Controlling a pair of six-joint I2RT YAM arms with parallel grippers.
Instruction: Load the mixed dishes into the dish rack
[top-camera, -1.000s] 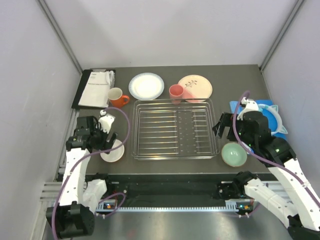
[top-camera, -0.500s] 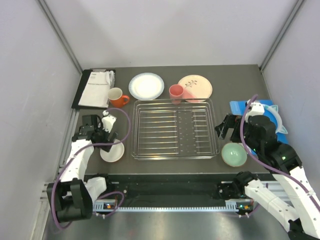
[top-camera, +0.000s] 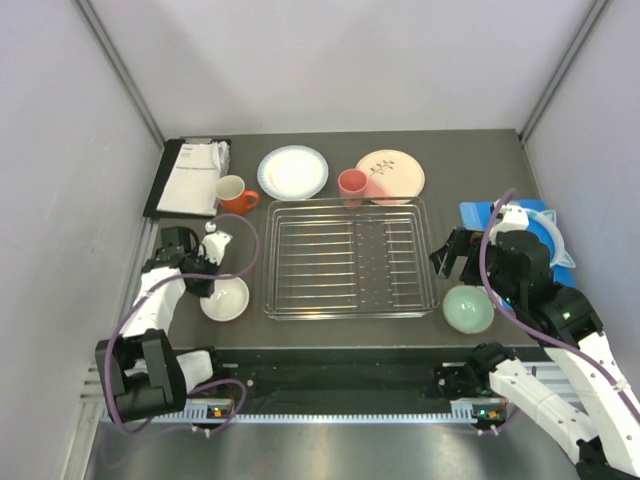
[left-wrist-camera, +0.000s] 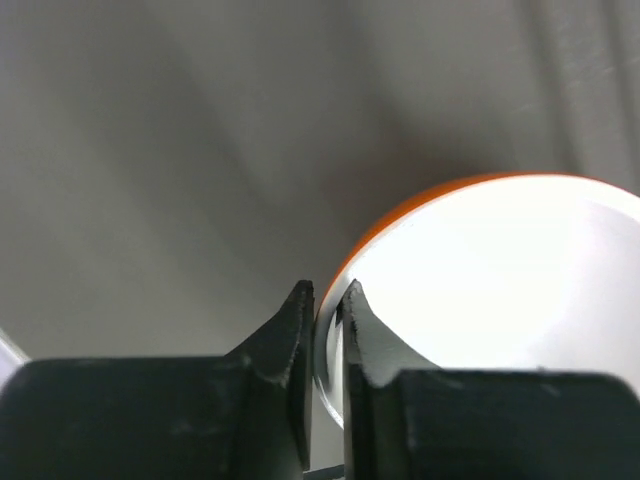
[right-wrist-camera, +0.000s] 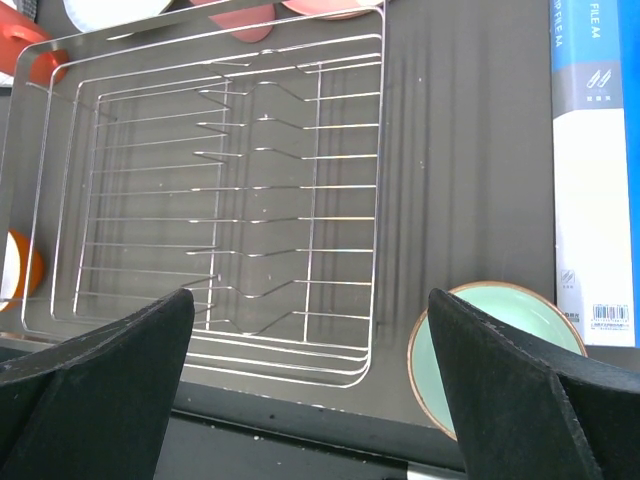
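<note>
A white bowl (top-camera: 226, 299) with an orange outside (left-wrist-camera: 490, 270) sits left of the dish rack (top-camera: 350, 258). My left gripper (top-camera: 206, 284) (left-wrist-camera: 325, 300) is shut on its left rim, one finger inside and one outside. The silver wire rack (right-wrist-camera: 200, 200) holds nothing. My right gripper (top-camera: 447, 256) (right-wrist-camera: 310, 295) hangs open above the rack's right end, empty. The mint-green bowl (top-camera: 468, 308) (right-wrist-camera: 500, 350) lies just right of it. Behind the rack stand the cream-and-orange mug (top-camera: 234, 193), blue-rimmed plate (top-camera: 293, 172), pink cup (top-camera: 352, 186) and beige floral plate (top-camera: 392, 175).
A white booklet (top-camera: 192, 178) on a black mat lies at the back left. A blue-and-white file folder (right-wrist-camera: 590, 170) with turquoise headphones (top-camera: 548, 232) on it lies at the right, under my right arm. Grey walls close in on three sides.
My left gripper has gone from open to shut on the white bowl's rim, its arm settling lower and to the left. The right arm shifted slightly to the right, then held still.
</note>
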